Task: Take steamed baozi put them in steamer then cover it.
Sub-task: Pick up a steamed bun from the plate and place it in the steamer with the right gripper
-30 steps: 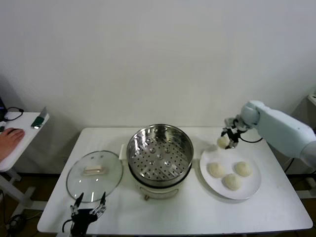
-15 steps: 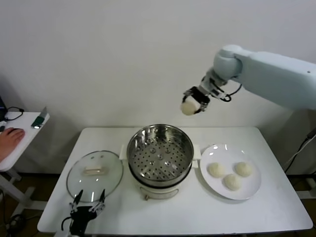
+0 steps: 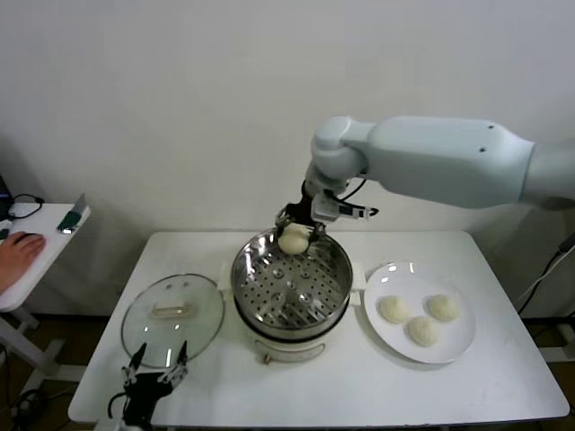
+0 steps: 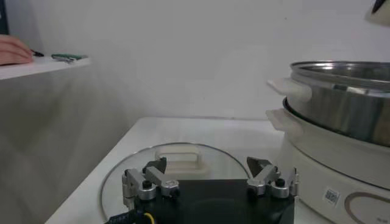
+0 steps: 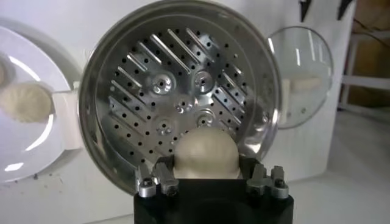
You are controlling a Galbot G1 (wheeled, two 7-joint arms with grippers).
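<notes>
Standing on white table (image 3: 359,386): steamer (image 3: 291,285)

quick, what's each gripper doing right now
Left gripper: open, empty, near the cover.
Right gripper: shut on a steamed baozi, above the steamer.

Pale blue-white right arm (image 3: 449,162), silver screw-studded fingers (image 5: 152,182).

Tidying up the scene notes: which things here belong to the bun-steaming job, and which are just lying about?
Job:
- baozi held in the right gripper above the steamer
- three baozi on the white plate
- glass cover on the table, by the left gripper

Lying about:
- side table with a person's hand
</notes>
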